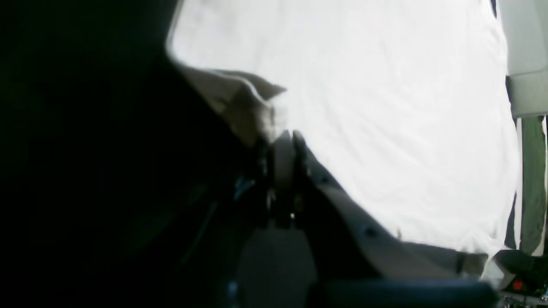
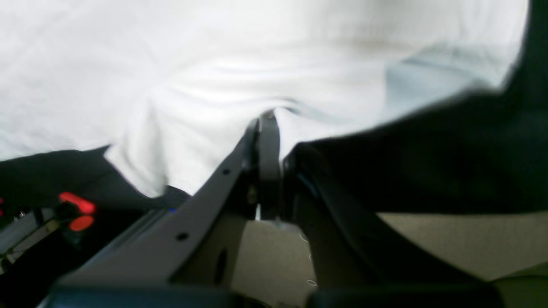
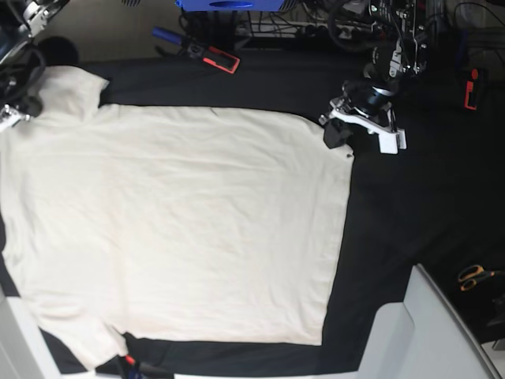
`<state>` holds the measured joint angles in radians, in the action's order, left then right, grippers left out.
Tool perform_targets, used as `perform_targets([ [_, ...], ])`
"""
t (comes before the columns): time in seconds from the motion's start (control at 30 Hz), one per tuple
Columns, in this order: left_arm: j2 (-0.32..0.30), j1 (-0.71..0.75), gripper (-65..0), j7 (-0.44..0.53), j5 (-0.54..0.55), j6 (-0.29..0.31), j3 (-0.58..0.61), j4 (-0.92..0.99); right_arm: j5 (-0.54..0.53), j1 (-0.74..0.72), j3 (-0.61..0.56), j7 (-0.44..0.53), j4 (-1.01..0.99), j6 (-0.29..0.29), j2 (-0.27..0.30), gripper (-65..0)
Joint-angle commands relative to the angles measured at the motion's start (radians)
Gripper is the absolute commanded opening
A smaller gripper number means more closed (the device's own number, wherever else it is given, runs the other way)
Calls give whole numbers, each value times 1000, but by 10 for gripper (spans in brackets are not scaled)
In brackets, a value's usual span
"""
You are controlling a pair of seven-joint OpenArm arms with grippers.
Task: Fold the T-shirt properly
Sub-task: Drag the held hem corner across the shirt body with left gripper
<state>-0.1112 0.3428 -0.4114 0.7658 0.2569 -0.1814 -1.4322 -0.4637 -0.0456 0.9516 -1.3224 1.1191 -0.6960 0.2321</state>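
Note:
The cream T-shirt lies spread flat on the black surface, with one sleeve at the top left and one at the bottom left. My left gripper is at the shirt's top right corner. In the left wrist view it is shut on the shirt's edge, with a small lifted fold beside the fingers. My right gripper is at the far left edge near the upper sleeve. In the right wrist view it is shut on puckered cloth.
A red-handled clamp and a blue object lie beyond the shirt's top edge. Orange scissors lie at the right. A pale grey structure stands at the bottom right. Cables and gear crowd the top right.

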Motion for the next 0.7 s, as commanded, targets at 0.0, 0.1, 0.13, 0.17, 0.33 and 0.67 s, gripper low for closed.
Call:
perform_targets([
  [0.0, -8, -15, -650, -1, 14, -14, 0, -18, -13, -29, 2, -4, 16, -2, 37, -647],
  [0.1, -8, -44, -650, -44, 14, -67, 1, -26, -13, -75, 0, -27, 0, -2, 54, -647],
  [0.13, -8, -57, -650, -54, 14, -67, 1, -29, -13, -92, 0, -32, -9, -2, 56, -647],
  [0.17, -8, -70, -650, -65, 14, -69, 1, -31, -13, -104, 0, -35, -17, -2, 59, -647],
  [0.33, -8, -139, -650, -106, 14, -70, 0, -26, -13, -170, 0, -26, -73, -2, 83, -645],
  [0.67, -8, -236, -650, -119, 14, -118, 1, -6, -13, -287, -1, 53, -215, -2, 154, -645],
])
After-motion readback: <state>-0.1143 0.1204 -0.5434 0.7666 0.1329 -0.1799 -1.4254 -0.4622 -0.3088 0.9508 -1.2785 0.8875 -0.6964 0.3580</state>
